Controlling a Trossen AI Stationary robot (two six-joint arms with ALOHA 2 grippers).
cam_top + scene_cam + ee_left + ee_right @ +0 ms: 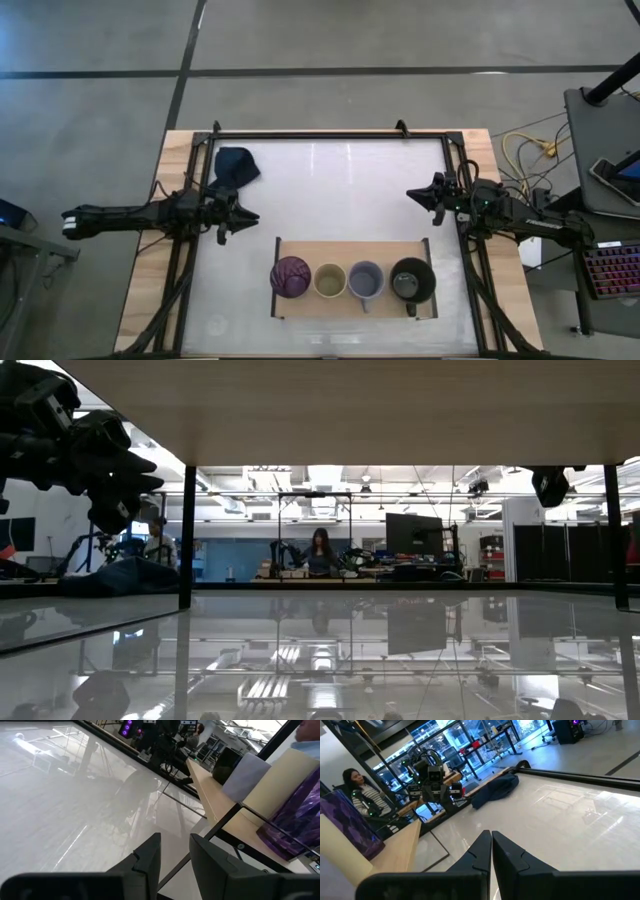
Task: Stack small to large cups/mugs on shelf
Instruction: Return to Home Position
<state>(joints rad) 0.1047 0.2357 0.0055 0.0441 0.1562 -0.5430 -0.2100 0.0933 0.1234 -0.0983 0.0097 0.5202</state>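
Your four cups stand upright in one row on the flat rectangular light-wood shelf with thin black end rails (pixel 350 250). The shelf sits on the white counter (pixel 330 190), close to one long edge.

Order from the left arm's side to the right arm's side:
- translucent purple tumbler (pixel 290 277)
- pale yellow cup (pixel 330 281)
- grey-lavender handled mug (pixel 366 279)
- larger black handled mug (pixel 411 281)

Neighbours sit close together; you can't tell whether any touch. Both mug handles point at the counter edge nearest the shelf.

The left gripper (pixel 248 214) hovers over the counter's left side, well apart from the shelf and holding nothing. Its fingers (pixel 150 855) stand with a narrow gap between them. In its wrist view the shelf's end rail and the purple tumbler are the nearest things.

The right gripper (pixel 410 194) hovers over the counter's right side, apart from the shelf's black-mug end. Its fingers (pixel 520 855) are pressed together on nothing.

A crumpled dark blue cloth (pixel 235 165) lies near the counter's far left corner, just beyond the left gripper. In the low view a person (pixel 322 550) sits in the room behind the counter.
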